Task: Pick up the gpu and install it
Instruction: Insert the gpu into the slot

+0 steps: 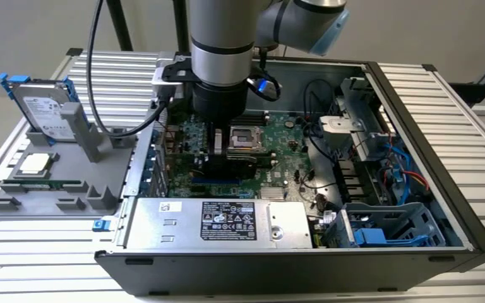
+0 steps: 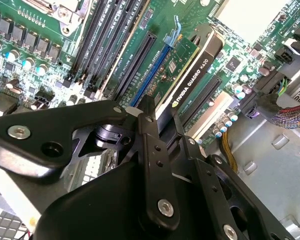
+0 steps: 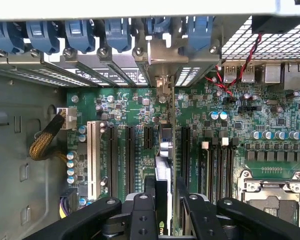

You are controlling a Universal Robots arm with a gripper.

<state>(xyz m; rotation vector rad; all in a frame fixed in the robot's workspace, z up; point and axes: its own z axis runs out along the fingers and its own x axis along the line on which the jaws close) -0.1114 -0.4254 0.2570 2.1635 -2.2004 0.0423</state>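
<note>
One card, the gpu (image 2: pixel 190 75), is held edge-on between the two black fingers (image 2: pixel 152 150) of the end effector (image 3: pixel 162 205), which is clamped on its upper edge inside the open computer case (image 1: pixel 444 126). In the first wrist view the card is seen standing upright over the motherboard (image 3: pixel 140 115), lined up along the expansion slots (image 3: pixel 130 150), with its silver end bracket (image 3: pixel 162 55) brought against the rear wall of the case beneath the blue retainer clips (image 3: pixel 80 32). In the second wrist view its lower edge lies along the blue slot (image 2: pixel 150 75); whether it is fully seated cannot be told. In the exterior view the arm (image 1: pixel 221 63) is seen reaching straight down into the case. The picking up is judged done and the installing to be in hand. A straight, even downward press is called for, with the card kept parallel to the slot so that neither end binds.
</note>
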